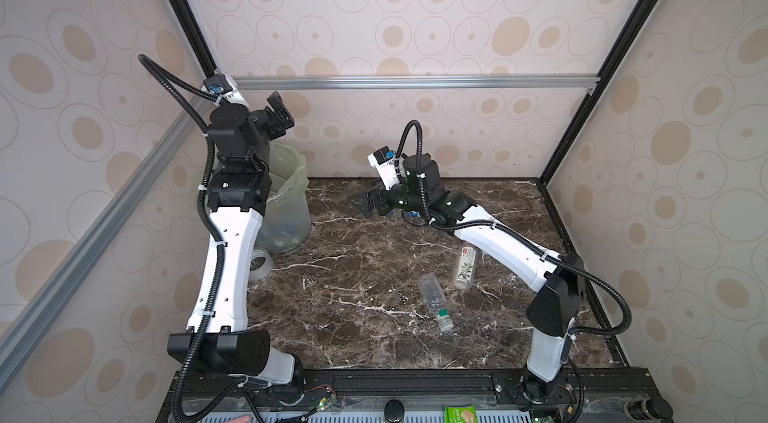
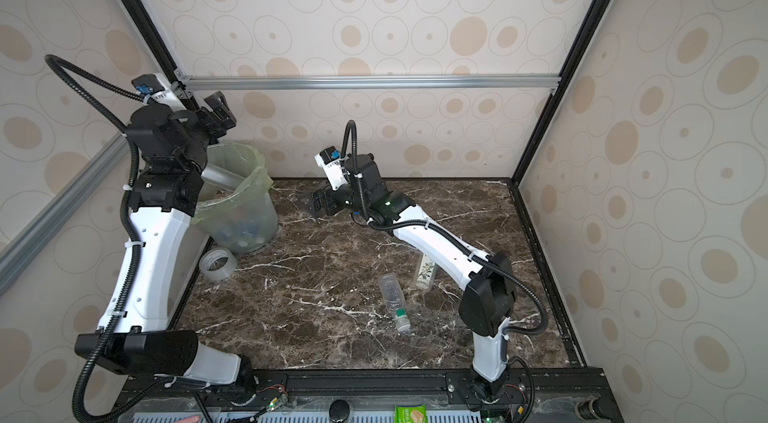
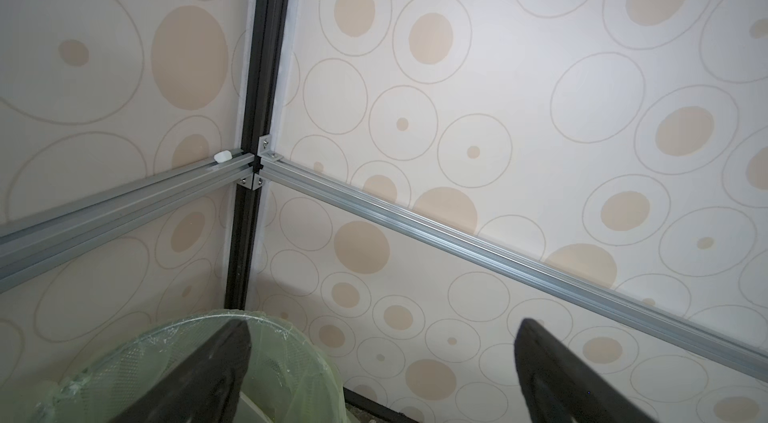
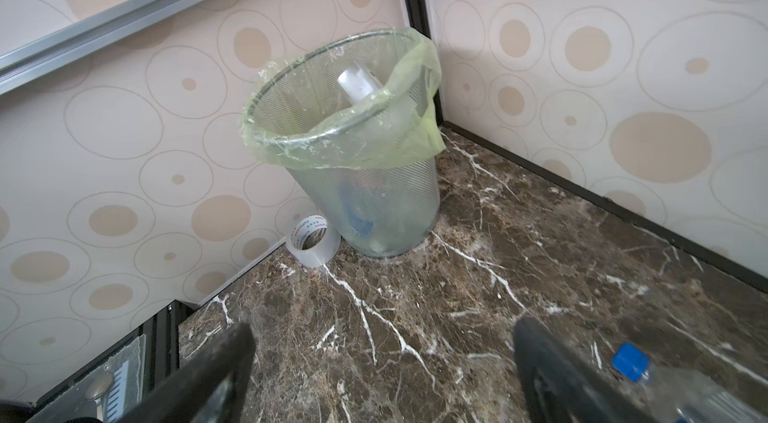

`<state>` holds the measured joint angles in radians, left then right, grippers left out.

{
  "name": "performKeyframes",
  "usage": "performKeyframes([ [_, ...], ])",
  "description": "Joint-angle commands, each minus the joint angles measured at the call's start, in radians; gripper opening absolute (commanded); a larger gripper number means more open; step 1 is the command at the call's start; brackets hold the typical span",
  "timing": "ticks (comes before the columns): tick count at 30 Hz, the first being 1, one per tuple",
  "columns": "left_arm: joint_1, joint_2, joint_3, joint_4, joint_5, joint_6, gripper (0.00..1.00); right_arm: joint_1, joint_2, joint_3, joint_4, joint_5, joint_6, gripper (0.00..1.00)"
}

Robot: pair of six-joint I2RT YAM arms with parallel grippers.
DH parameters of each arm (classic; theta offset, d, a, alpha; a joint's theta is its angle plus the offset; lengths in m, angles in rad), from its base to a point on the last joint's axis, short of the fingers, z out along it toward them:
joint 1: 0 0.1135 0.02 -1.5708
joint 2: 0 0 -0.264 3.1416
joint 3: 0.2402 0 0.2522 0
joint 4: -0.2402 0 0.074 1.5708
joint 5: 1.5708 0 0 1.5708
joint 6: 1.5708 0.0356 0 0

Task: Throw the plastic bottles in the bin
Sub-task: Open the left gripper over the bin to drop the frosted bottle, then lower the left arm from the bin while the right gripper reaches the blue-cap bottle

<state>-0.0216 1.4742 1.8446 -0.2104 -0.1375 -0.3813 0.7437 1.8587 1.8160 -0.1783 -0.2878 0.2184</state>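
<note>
left gripper [image 1: 281, 114]: its fingers are spreading wide and holding nothing. It is hanging high above the bin [image 1: 293, 196], in the back left corner.
left fingers: in the wrist view one finger [image 3: 208, 371] is showing in front of the bin's green rim [image 3: 291, 354]. The other finger [image 3: 557, 371] is showing in front of the wall [image 3: 540, 109]. Nothing is sitting between them.
right gripper [image 1: 365, 202]: its fingers are spreading wide too, and holding nothing. It is hanging well above the back middle of the table [image 1: 353, 283]. It is pointing at the bin and staying well apart from it.
bin: it is standing upright on the table, with a pale green bag folding over its rim [image 4: 332, 138].
tilted bottle [image 4: 357, 84]: it is leaning inside the bin's mouth, with one end poking up near the rim. It is showing in a top view too [image 2: 220, 177].
bottom bottles [image 4: 361, 217]: some are lying at the bottom of the bin. They are looking blurry through its side, so I cannot count them.
blue-cap bottle [image 4: 665, 387]: it is lying on the table far below the right gripper.
green-cap bottle [image 1: 432, 296]: it is lying on the table toward the front, well apart from both grippers.
white-label bottle [image 1: 464, 271]: it is lying near the green-cap bottle, close by the right arm.
tape [image 4: 313, 244]: it is lying on the table right beside the bin.
</note>
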Motion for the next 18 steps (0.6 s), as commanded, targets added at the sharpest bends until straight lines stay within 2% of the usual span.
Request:
performKeyframes([
  [1,-0.066,0.009,0.036,-0.022,-0.006,0.012,0.99,-0.058,-0.052,-0.029,-0.020,0.043,0.046,1.00],
  [5,-0.175,0.027,0.015,-0.035,-0.025,0.010,0.99,-0.128,-0.059,-0.042,-0.135,0.104,0.051,1.00],
  [12,-0.366,0.053,-0.146,0.001,-0.002,-0.064,0.99,-0.271,-0.005,-0.055,-0.359,0.180,0.074,1.00],
  [18,-0.489,0.107,-0.273,0.017,0.026,-0.118,0.99,-0.360,0.028,-0.123,-0.391,0.202,0.069,1.00],
])
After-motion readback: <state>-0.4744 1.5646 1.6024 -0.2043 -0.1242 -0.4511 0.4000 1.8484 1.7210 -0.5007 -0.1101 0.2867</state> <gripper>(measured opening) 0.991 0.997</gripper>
